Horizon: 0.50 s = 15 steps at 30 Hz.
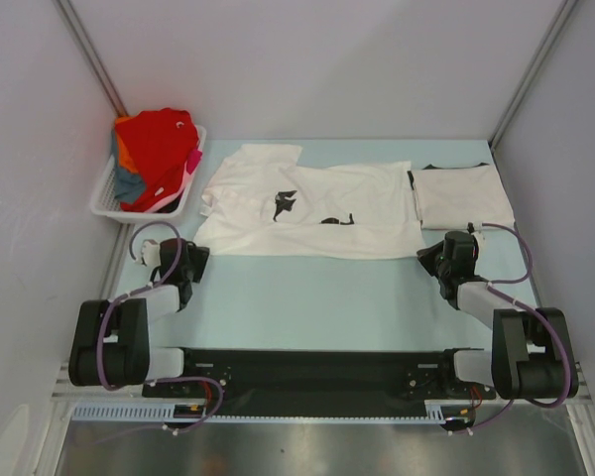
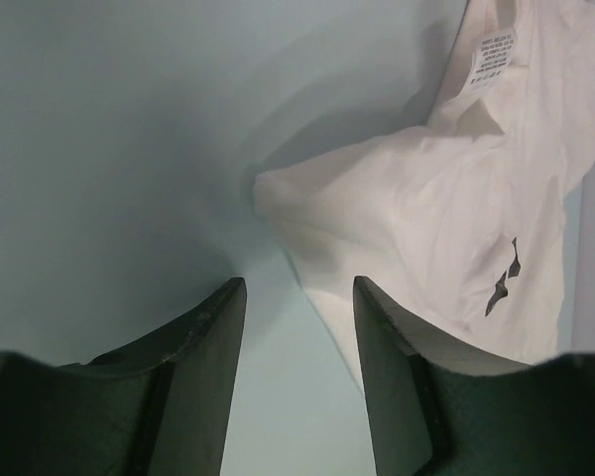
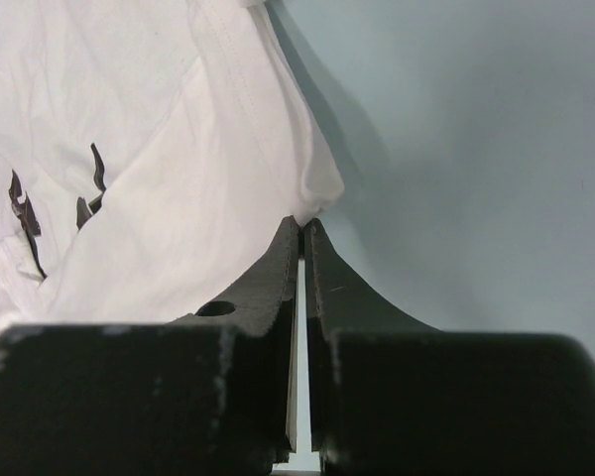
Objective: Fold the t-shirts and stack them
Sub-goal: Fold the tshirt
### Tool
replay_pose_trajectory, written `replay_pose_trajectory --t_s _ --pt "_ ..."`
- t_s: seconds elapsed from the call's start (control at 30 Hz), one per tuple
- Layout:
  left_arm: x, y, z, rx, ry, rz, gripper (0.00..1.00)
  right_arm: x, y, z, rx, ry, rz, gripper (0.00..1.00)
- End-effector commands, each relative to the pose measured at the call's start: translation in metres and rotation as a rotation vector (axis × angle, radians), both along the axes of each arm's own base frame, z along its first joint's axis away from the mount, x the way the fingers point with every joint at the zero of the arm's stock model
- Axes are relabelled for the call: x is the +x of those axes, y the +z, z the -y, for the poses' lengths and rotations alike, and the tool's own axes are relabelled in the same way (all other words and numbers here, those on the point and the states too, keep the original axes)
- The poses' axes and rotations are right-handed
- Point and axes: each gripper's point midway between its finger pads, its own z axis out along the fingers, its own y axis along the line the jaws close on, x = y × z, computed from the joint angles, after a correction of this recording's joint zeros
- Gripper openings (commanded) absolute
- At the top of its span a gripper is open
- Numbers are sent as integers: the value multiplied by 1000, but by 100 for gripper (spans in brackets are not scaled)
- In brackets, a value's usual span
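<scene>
A white t-shirt point(image 1: 307, 213) with small black prints lies spread flat mid-table. It also shows in the left wrist view point(image 2: 446, 218) and the right wrist view point(image 3: 149, 149). My left gripper point(image 1: 192, 261) point(image 2: 297, 288) is open and empty, just off the shirt's near left corner. My right gripper point(image 1: 429, 260) point(image 3: 303, 222) is shut, its tips pinching the shirt's near right corner. A folded off-white t-shirt point(image 1: 463, 195) lies at the back right. Red point(image 1: 159, 139), orange point(image 1: 122, 154), blue-grey point(image 1: 129, 183) and pink point(image 1: 190, 164) t-shirts are piled in the basket.
A white slatted basket point(image 1: 104, 201) stands at the back left against the left wall. Grey walls close in the table on three sides. Bare pale blue tabletop point(image 1: 307, 297) lies between the shirt and the arm bases.
</scene>
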Motion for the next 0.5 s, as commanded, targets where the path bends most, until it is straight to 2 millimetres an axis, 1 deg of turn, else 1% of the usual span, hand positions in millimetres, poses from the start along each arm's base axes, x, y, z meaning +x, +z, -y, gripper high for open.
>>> replay_pose_trajectory --t_s 0.0,0.03,0.07,0.1,0.13,0.17,0.2,0.23,0.27,0.3,0.33,0.4,0.47 --pt "15 1 -3 14 13 -4 54 11 18 1 2 -14 53 0" --pt "16 0 -3 15 15 -6 54 10 17 0 4 -13 50 0" --pt "17 -6 -3 14 16 -21 54 10 17 0 2 -13 49 0" --pt "21 -4 -4 18 13 -16 53 10 17 0 4 -13 48 0" --pt "23 -6 -3 14 11 -17 51 10 18 1 2 -14 49 0" --pt "23 -12 -1 9 0 -34 50 10 18 1 0 -14 51 0" --pt "26 -12 0 7 -5 -34 49 10 18 1 1 -17 51 0" --pt "28 -13 1 6 -11 -29 45 10 18 2 -1 -16 51 0" --pt "29 -18 4 -2 -28 -37 41 10 18 1 1 -15 51 0" --pt "32 -17 5 -1 -38 -25 38 10 18 1 2 -15 49 0" --pt "37 -14 6 -4 -48 -1 36 10 18 1 3 -15 51 0" --pt "40 -16 7 -4 -54 0 33 10 18 1 0 -13 51 0" --pt "45 -13 7 6 -66 27 28 10 18 0 1 -12 49 0"
